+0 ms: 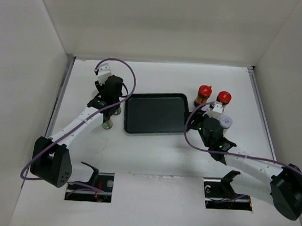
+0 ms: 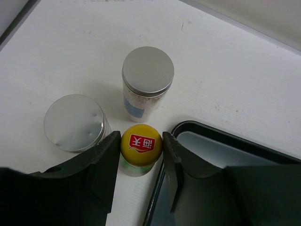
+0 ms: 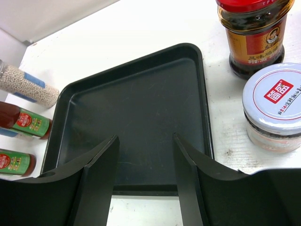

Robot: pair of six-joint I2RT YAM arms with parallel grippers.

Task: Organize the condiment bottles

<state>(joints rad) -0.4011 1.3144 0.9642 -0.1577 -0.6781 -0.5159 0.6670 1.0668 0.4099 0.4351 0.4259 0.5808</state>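
In the left wrist view a slim yellow-capped bottle (image 2: 141,143) stands on the table between the fingers of my left gripper (image 2: 141,148). Both fingers press against its cap. Two grey-topped white cylinders (image 2: 148,70) (image 2: 74,122) stand just beyond it. In the top view the left gripper (image 1: 110,106) is left of the black tray (image 1: 154,124). My right gripper (image 3: 145,139) is open and empty over the tray's right edge. A red-lidded jar (image 3: 256,37) and a pale-lidded jar (image 3: 275,101) stand right of the tray. Two green-labelled bottles (image 3: 26,122) (image 3: 14,162) show at the left.
The black tray (image 2: 211,135) holds nothing and lies between the two groups. Two red-lidded jars (image 1: 204,91) (image 1: 223,98) and a pale-lidded jar (image 1: 226,121) stand at its right end. White walls close in the table on three sides.
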